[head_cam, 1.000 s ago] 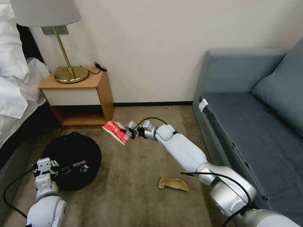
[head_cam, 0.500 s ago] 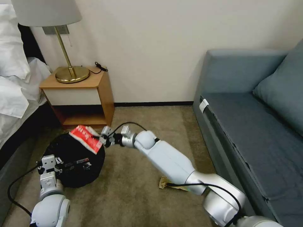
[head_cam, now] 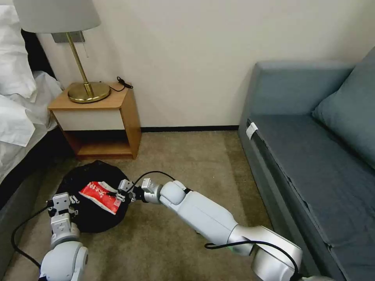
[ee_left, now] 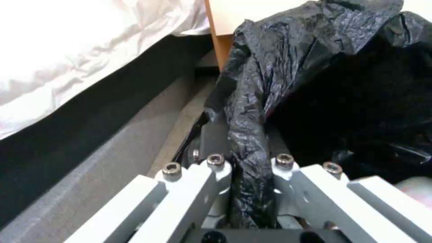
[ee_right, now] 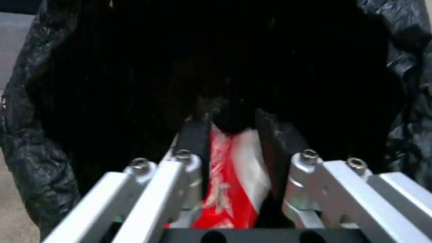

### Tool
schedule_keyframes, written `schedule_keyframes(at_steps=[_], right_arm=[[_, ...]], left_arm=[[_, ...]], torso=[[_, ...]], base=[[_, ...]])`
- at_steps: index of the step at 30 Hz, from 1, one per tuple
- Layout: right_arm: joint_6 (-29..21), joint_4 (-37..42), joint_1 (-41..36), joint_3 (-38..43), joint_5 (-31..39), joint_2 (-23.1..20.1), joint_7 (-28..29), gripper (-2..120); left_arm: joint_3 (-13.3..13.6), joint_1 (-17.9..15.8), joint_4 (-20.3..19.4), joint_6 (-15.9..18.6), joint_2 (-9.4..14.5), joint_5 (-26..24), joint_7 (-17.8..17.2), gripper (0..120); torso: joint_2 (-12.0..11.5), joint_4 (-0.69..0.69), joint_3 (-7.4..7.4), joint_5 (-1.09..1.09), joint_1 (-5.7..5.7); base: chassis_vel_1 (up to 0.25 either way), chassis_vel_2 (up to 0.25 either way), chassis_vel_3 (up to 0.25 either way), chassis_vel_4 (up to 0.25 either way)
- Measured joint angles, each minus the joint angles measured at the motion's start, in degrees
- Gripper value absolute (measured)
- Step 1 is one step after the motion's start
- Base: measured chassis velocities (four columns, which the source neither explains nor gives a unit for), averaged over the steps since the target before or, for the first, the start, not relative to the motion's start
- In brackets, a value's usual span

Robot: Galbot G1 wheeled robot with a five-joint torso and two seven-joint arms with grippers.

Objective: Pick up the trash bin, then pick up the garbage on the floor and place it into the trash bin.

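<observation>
The trash bin point(head_cam: 91, 195) shows nothing of its body, all of it under the black bag point(ee_left: 288, 77); in the right wrist view the bin's inside is plain darkness, its bottom impossible to make out. The red-and-white wrapper point(ee_right: 229, 182) has its far end lost in that dark between the right gripper point(ee_right: 234, 135) fingers. Beside the bin, the left gripper point(ee_left: 245, 162) has its fingertips buried in bag folds.

Left hand clamped, right hand point(head_cam: 124, 192) opening.
</observation>
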Motion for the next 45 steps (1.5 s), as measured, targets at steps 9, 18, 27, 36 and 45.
schedule_keyframes(at_steps=[9,18,27,36,45], right_arm=[[0.10,1.06,1.04,-0.79,-0.03,-2.69,0.68,62],[-4.45,7.61,6.93,-6.27,4.60,-17.33,-1.81,95],[-6.40,12.26,6.32,-7.32,3.05,-31.59,-6.44,100],[-5.35,10.14,-0.69,-5.27,-4.04,-37.61,-9.32,100],[-2.59,5.30,-5.77,-0.58,-8.73,-37.19,-10.87,100]], left_arm=[[-0.23,0.09,0.38,-0.12,0.29,-0.02,0.11,3],[-0.63,0.06,1.38,-0.48,1.25,-0.26,0.14,3],[-0.51,-0.05,2.13,-0.56,2.46,-0.38,0.13,3],[-0.72,-0.18,1.89,-0.21,4.45,-1.20,0.06,3],[-0.23,0.27,2.27,-0.70,3.20,-0.09,0.10,3]], torso=[[0.00,0.02,0.00,0.01,0.00],[0.00,-0.01,0.00,0.02,0.00],[0.00,-0.04,0.00,0.02,0.00],[0.00,0.00,0.00,0.03,0.00],[0.00,0.00,0.00,0.02,0.00]], base=[[0.000,0.000,0.000,0.000],[0.000,0.000,0.000,0.000],[0.000,0.000,0.000,0.000],[0.000,0.000,0.000,0.000],[0.000,0.000,0.000,0.000]])
